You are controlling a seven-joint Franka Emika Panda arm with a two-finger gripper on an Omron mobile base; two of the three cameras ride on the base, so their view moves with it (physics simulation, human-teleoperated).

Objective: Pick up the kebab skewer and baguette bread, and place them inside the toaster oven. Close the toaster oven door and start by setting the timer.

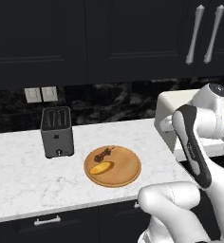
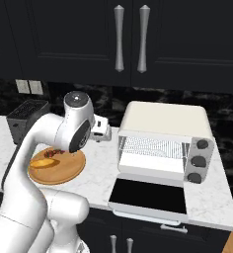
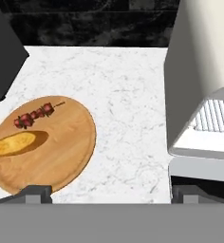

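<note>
The kebab skewer (image 1: 103, 154) (image 3: 34, 115) lies on the far part of a round wooden board (image 1: 130, 167) (image 3: 66, 152). The golden baguette bread (image 1: 101, 167) (image 3: 14, 144) lies just in front of the skewer. To the right stands the cream toaster oven (image 2: 163, 118) (image 3: 199, 57), with its wire rack (image 2: 150, 147) showing. The toaster oven door (image 2: 148, 196) is folded down flat. My gripper (image 3: 112, 194) hangs open and empty above the counter, between board and oven. Its white hand (image 2: 101, 129) is level with the oven's left side.
A dark grey slot toaster (image 1: 57, 131) (image 2: 27, 116) stands left of the board. Three knobs (image 2: 198, 161) line the oven's right front. Dark cabinets hang above, and bare marble counter (image 3: 128, 95) runs between board and oven.
</note>
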